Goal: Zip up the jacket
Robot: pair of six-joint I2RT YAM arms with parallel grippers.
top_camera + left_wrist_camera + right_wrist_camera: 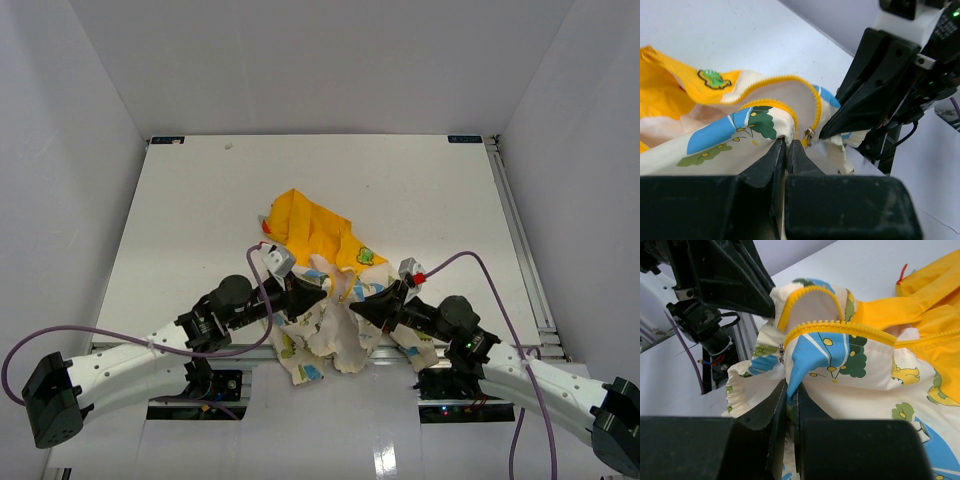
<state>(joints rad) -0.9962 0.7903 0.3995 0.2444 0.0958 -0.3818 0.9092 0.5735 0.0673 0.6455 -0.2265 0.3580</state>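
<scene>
Pinching the front of the jacket (308, 232) from both sides

Both arms meet over its near half. The left gripper (322, 297) is closed on cream cloth just below the yellow zipper teeth (771, 103), and the right gripper (356, 306) is clamped tight on printed cloth. A green patch (713, 78) on the yellow outer cloth has marks too small to read. Hood lies toward the far edge, hem toward the arm bases, long axis near-to-far. White table (200, 200), plain white walls (320, 60) around it
</scene>
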